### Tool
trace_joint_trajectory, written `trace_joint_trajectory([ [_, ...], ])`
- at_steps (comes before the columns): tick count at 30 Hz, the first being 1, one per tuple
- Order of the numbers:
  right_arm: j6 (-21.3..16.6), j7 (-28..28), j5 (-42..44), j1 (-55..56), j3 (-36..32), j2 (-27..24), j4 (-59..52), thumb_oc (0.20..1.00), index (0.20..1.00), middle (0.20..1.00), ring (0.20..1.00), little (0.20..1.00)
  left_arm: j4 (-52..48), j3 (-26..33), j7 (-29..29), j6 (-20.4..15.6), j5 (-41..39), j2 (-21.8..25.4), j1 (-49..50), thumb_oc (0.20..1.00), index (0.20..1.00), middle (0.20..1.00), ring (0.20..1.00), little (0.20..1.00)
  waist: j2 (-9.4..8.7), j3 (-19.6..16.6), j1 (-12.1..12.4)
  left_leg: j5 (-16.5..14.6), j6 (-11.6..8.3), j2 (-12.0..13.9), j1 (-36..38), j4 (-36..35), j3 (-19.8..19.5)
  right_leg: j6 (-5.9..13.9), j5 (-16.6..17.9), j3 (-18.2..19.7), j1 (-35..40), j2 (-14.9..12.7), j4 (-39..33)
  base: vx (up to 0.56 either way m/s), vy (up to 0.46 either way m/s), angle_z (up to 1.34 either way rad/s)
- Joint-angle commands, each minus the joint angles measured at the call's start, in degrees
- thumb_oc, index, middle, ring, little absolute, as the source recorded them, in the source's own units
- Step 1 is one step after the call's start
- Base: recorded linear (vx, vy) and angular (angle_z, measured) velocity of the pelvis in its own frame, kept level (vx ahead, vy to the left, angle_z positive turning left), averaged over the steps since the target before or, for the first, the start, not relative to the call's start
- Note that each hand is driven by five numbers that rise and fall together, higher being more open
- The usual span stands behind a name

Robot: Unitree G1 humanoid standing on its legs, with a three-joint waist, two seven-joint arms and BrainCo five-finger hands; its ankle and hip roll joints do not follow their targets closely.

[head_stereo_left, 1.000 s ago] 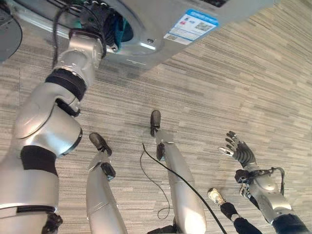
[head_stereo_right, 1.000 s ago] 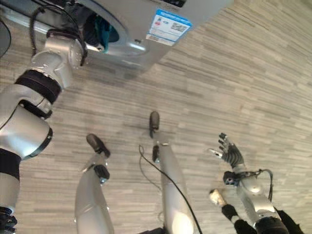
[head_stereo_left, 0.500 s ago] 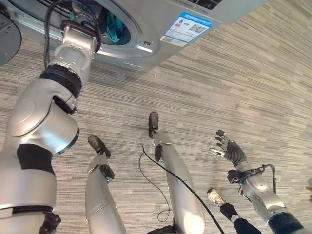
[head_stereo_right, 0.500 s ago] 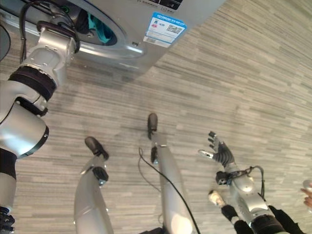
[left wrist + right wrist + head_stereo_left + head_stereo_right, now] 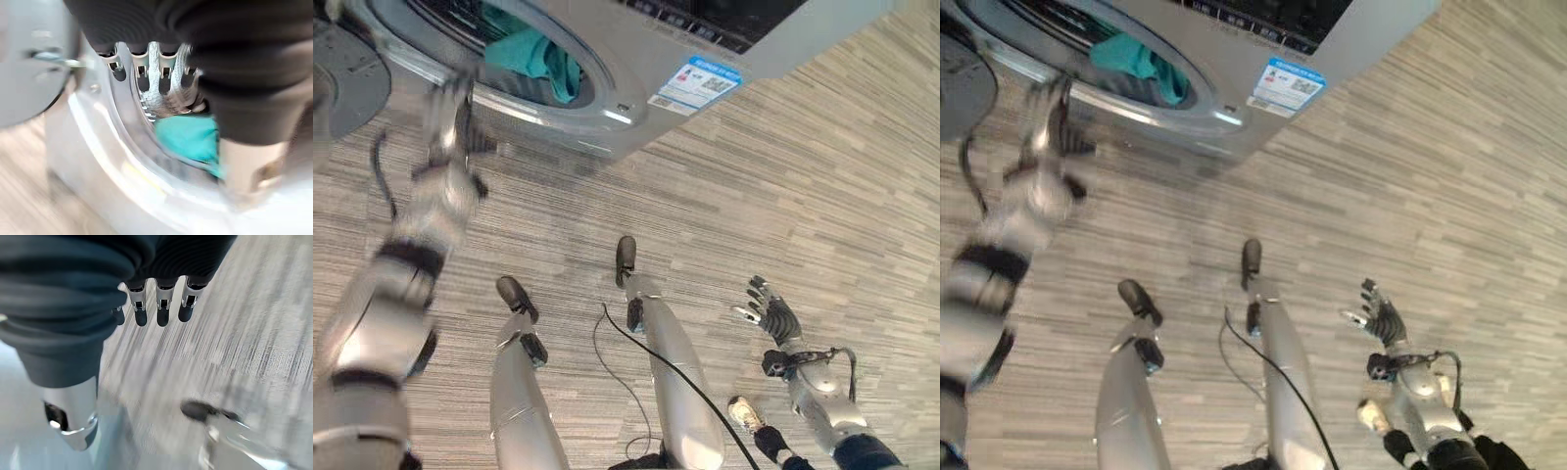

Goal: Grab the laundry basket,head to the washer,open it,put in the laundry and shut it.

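Left hand (image 5: 450,108) sits just outside the washer (image 5: 636,49) opening, blurred in both eye views. In its wrist view the fingers (image 5: 154,61) look fairly straight, pointing at the drum rim, nothing held, so read it as apart and empty.

Right hand (image 5: 771,315) hangs low on your right over the floor (image 5: 803,176), fingers spread, holding nothing; its wrist view agrees, with straight fingertips (image 5: 161,316) above bare floor.

Progress check:
- Washer door (image 5: 342,69) is swung open at the far left.
- Teal laundry (image 5: 533,59) is inside the drum, bunched near the lip of the opening; the left wrist view shows it as a teal patch just past the rim.
- Loading looks done, as far as you can tell.
- Shutting the door is what's left.

Pose: left arm is raised and reaching up toward the opening, hand between the door and the drum mouth. Right arm is bent at your side, palm forward, idle. For the close, you'd likely need the left hand over at the door edge, since the door is well to the left of the opening.
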Motion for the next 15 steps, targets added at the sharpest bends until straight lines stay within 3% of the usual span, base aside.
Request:
trace_joint_trajectory([
  [1, 2.47, -1.65, -0.92, 3.58, -4.13, -2.36, 0.94, 1.0, 1.0, 1.0, 1.0, 1.0, 3.05, 3.09, -5.27, -2.33, -1.66, -6.11, 6.83, 1.0, 1.0, 1.0, 1.0, 1.0, 1.9, -2.83, -0.15, -5.75, 0.4, 0.55, 3.56, 1.14, -3.01, 4.71, -0.7, 0.81, 6.13, 0.25, -4.67, 0.12, 0.137, 0.1],
  [2, 3.84, -2.04, -1.4, 3.72, -7.41, -1.07, 3.54, 1.0, 1.0, 1.0, 1.0, 1.0, 2.85, 4.18, -8.11, -2.45, -2.38, -10.38, 15.6, 1.0, 1.0, 1.0, 1.0, 1.0, 2.71, -3.51, 0.71, -6.3, 0.67, 0.04, 8.73, 0.13, -2.37, 4.69, -1.13, 0.99, 11.03, 0.14, -5.3, 0.1, 0.103, 0.12],
  [5, 4.93, -2.8, -2.62, 4.12, -11.03, -1.14, 4.5, 1.0, 1.0, 1.0, 1.0, 1.0, 4.6, 4.51, -10.84, -2.31, -2.07, -14.22, 22.77, 1.0, 1.0, 1.0, 1.0, 1.0, 3.36, -3.74, 1.49, -6.66, 0.86, -0.68, 15.46, -1.76, -1.76, 4.85, -1.81, 1.24, 17.38, -0.08, -6.28, 0.13, 0.122, 0.01],
  [9, 4.61, -5.51, -3.5, 2.53, -17.45, -2.31, 5.3, 1.0, 1.0, 1.0, 1.0, 1.0, 6.8, 6.08, -14.37, -1.83, -5.1, -19.89, 33.86, 1.0, 1.0, 1.0, 1.0, 1.0, 5.57, -6.83, 3.04, -6.39, 1.04, -1.71, 28.44, -7.1, -1.29, 5.56, -3.02, 0.43, 29.59, -0.78, -8.78, 0.18, 0.091, -0.01],
  [15, 3.92, -8.56, -5.69, 1.04, -22.19, -3.64, 0.9, 1.0, 1.0, 1.0, 1.0, 1.0, 13.32, 7.35, -14.89, -1.11, -4.15, -23.94, 37.73, 1.0, 1.0, 1.0, 1.0, 1.0, 6.75, -10.43, 4.33, -4.31, 1.56, -3.39, 37.26, -13.22, -1.07, 5.72, -2.95, -1.45, 38.14, -1.58, -12.2, 0.09, 0.029, 0.07],
])
